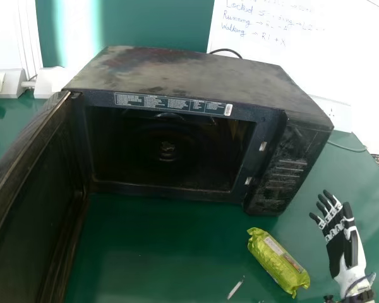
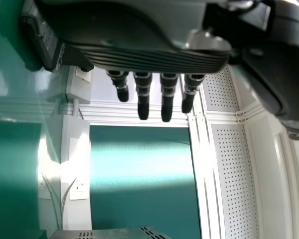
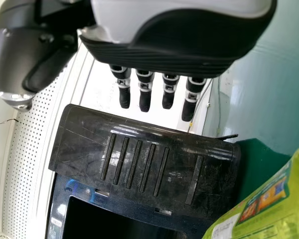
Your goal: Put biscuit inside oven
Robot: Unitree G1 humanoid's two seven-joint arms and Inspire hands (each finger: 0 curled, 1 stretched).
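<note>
The robot's left hand (image 2: 154, 57) hangs close to the camera, its fingers (image 2: 168, 97) extended and slightly apart. Beyond stands a teal panel (image 2: 144, 204) in a white frame (image 2: 202, 169) — a bright band of light crosses it. Nearby are perforated white panels (image 2: 231, 174), white trunking (image 2: 74, 134) with a thin cable (image 2: 65, 196), and a grey casing (image 2: 109, 234) — dark slots along its edge.
</note>
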